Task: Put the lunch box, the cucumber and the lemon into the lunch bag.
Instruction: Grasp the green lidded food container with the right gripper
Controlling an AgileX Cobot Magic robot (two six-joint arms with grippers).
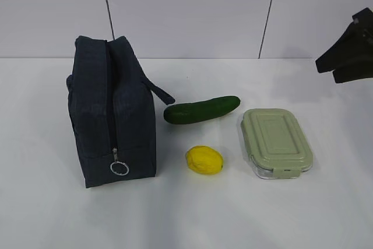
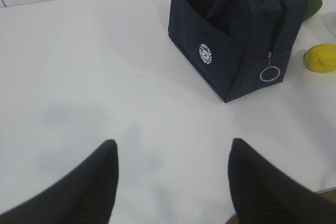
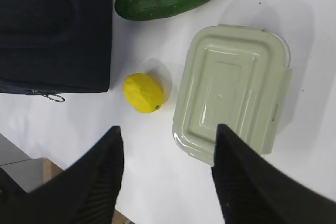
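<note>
Exterior view: bag (image 1: 113, 112) stands upright on the white desk (image 1: 46, 214), left of centre, zipper shut down its near end, ring pull (image 1: 119, 168) hanging low. Cucumber (image 1: 201, 109) lies just right of the bag, behind the lemon (image 1: 204, 160). Lunch box (image 1: 275, 142) sits right of both, lid on, clips closed as far as visible. All three items are on the desk, apart from each other, none in the bag. Part of the right arm (image 1: 349, 51) shows dark at the upper right edge, above the desk.

Left wrist view: left hand (image 2: 170, 171) spread, nothing between the fingers, over bare desk, well short of the bag; white round logo (image 2: 206, 53) on the bag's side pocket.

Right wrist view: right hand (image 3: 165, 156) spread, empty, hovering high to the right of the lunch box, lemon just left of it
</note>
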